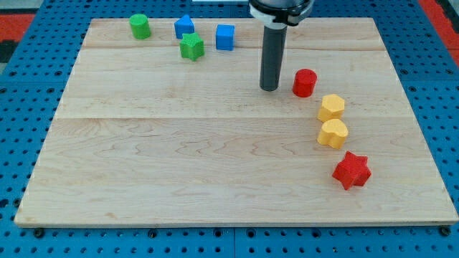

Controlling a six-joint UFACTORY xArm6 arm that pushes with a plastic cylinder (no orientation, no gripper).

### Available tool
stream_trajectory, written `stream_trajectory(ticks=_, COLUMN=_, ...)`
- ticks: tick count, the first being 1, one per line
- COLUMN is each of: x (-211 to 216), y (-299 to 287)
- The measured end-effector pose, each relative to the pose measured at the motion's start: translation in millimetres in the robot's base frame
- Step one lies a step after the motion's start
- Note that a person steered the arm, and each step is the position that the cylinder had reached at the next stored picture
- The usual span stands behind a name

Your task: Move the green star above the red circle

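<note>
1. Eight blocks on the wooden board (215, 165): two green, two blue, two yellow, two red.
2. No hand here, just a rod, so nothing grips. The tip (270, 88) touches no block, just beside the red circle (304, 82) at its 9 o'clock.
3. The green star (191, 46) sits well away, at 10 o'clock from the tip, touching the blue block (184, 26), near the blue cube (225, 36).

Dark rod hangs upright from 12 o'clock edge of view, mount cropped at top. My tip (270, 88) rests on board, toward 1 o'clock from centre.
</note>
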State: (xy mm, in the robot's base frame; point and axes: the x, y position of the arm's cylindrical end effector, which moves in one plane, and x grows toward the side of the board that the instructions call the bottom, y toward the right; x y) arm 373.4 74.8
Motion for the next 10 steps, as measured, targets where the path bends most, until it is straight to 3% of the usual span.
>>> stream_trajectory(ticks=2, x=10.5, y=47.4)
stream_trajectory(ticks=4, x=3.1, y=-9.0)
stream_trajectory(ticks=5, x=3.8, y=-128.9)
stream_trajectory(ticks=6, x=-37.6, y=-223.5)
stream_trajectory(ticks=8, x=-103.3, y=-213.1)
stream_trajectory(ticks=10, x=-44.4, y=-25.8)
